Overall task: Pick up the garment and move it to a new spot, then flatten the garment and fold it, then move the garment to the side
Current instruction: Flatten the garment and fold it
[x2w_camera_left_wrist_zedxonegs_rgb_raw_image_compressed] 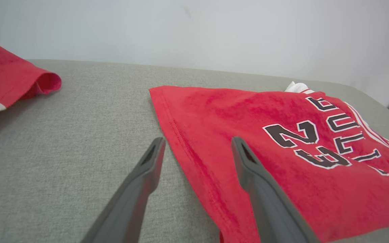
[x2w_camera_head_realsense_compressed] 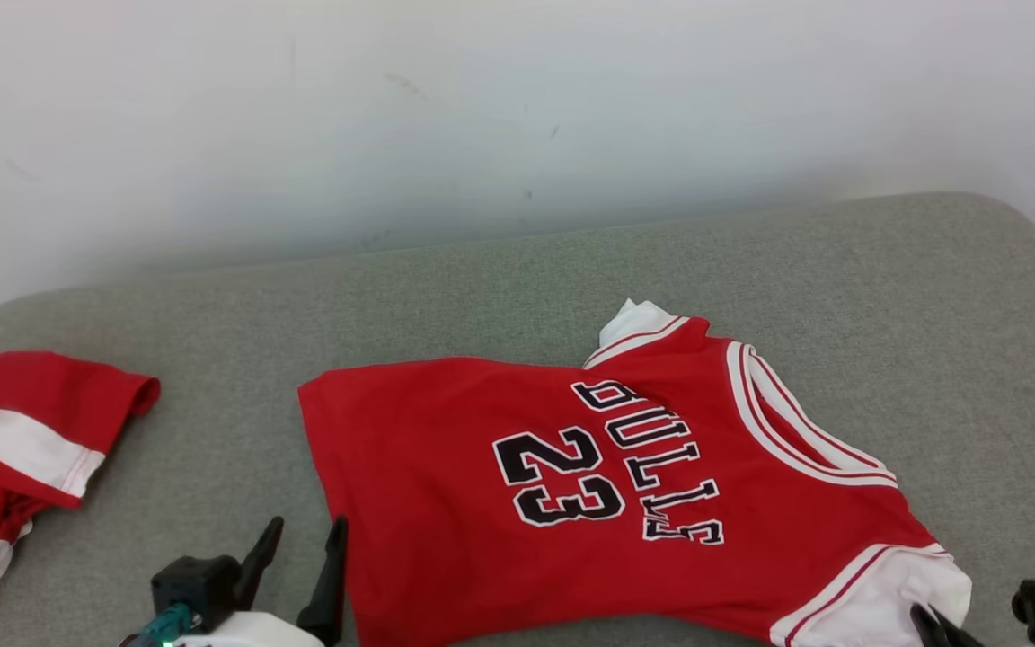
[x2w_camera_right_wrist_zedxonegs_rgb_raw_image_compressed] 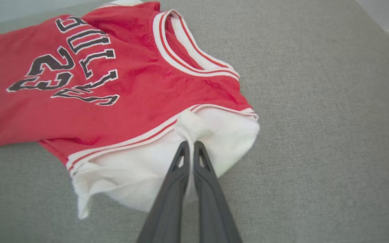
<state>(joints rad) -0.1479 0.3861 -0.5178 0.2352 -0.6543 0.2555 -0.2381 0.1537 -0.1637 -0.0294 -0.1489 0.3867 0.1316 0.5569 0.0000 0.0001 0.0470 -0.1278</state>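
The garment (x2w_camera_head_realsense_compressed: 625,485) is a red jersey with white sleeves and black "BULLS 23" lettering, lying spread on the grey padded table (x2w_camera_head_realsense_compressed: 517,270). My left gripper (x2w_camera_head_realsense_compressed: 302,557) stands open at the jersey's hem; in the left wrist view the left gripper (x2w_camera_left_wrist_zedxonegs_rgb_raw_image_compressed: 198,148) straddles the hem edge of the garment (x2w_camera_left_wrist_zedxonegs_rgb_raw_image_compressed: 282,148), one finger over cloth, one over the table. In the right wrist view my right gripper (x2w_camera_right_wrist_zedxonegs_rgb_raw_image_compressed: 190,148) is shut on a pinch of the white sleeve of the garment (x2w_camera_right_wrist_zedxonegs_rgb_raw_image_compressed: 106,84). Its dark fingertips (x2w_camera_head_realsense_compressed: 931,624) show at the sleeve in the head view.
A second red and white cloth (x2w_camera_head_realsense_compressed: 14,449) lies bunched at the table's left edge, also the cloth (x2w_camera_left_wrist_zedxonegs_rgb_raw_image_compressed: 8,74) in the left wrist view. A pale wall (x2w_camera_head_realsense_compressed: 482,108) rises behind the table. Bare grey surface lies right of the jersey (x2w_camera_right_wrist_zedxonegs_rgb_raw_image_compressed: 333,118).
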